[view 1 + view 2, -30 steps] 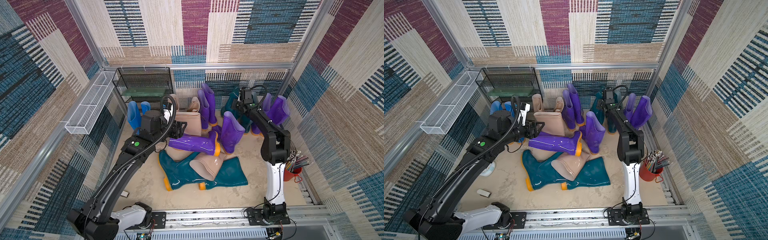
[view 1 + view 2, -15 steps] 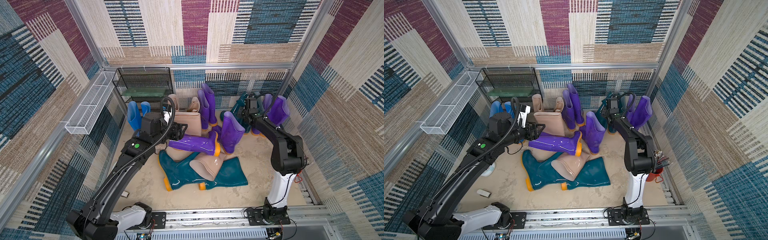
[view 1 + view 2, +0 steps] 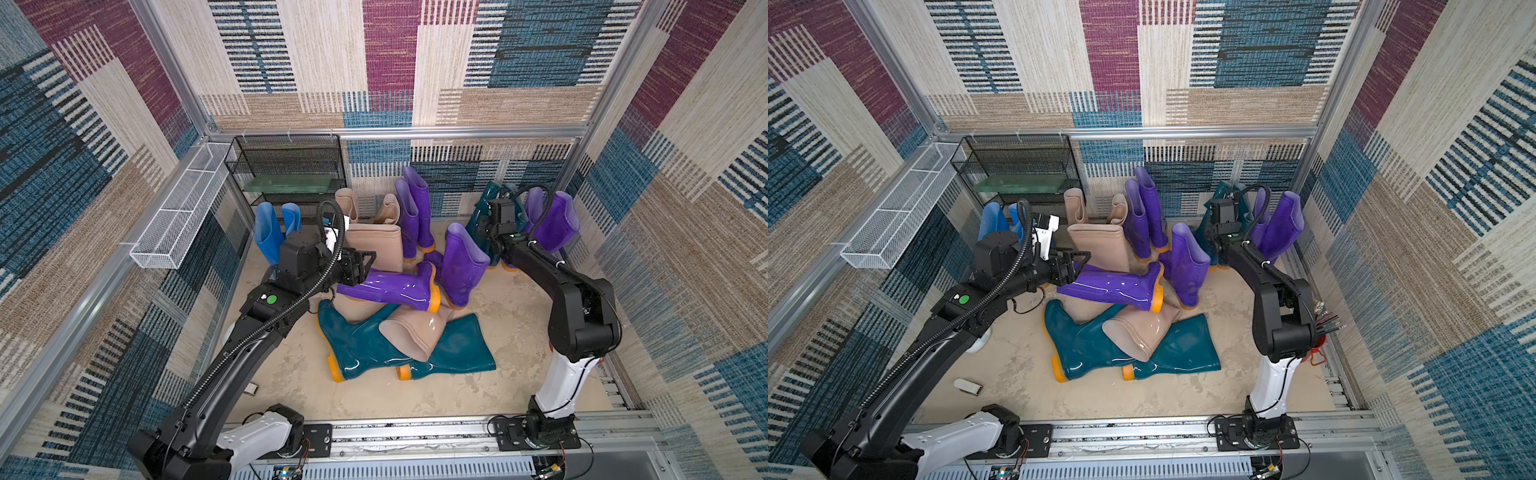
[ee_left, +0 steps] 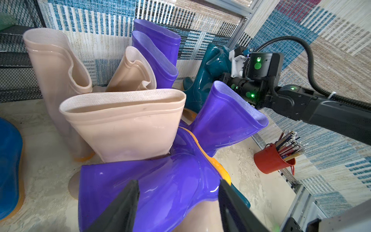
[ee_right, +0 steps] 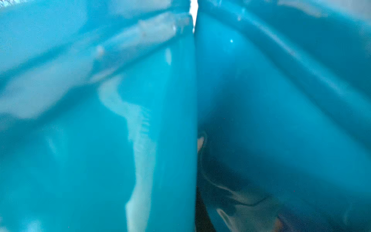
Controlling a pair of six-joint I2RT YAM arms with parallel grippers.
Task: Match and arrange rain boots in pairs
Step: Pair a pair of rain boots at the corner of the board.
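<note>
Patchwork woven walls (image 3: 374,62) all round, beige stone-look bench (image 3: 515,340) below, black mesh rack (image 3: 286,166) at 11 o'clock. Near centre, a bit toward 9: lying purple boot (image 3: 386,286), shaft mouth to 9, orange sole to 3, unclamped, L jaws part open at the shaft, fingers (image 4: 124,202) either side in L wrist view. Just behind, toward 12: upright beige boot (image 3: 376,247). Toward 6: flat teal boots (image 3: 357,345) on bench w/ lying beige boot (image 3: 415,332) across them. Just beside the orange sole, at 3: standing purple boot (image 3: 461,266). Along back: beige pair (image 3: 347,203), back purple pair (image 3: 415,208) at 12, blue pair (image 3: 268,232) at 10, standing teal boots (image 3: 478,228) at 1, corner purple pair (image 3: 555,224) at 2. R jaws together, in among those standing teal boots; R wrist view all blurred teal gloss, can't tell if anything pinched.
</note>
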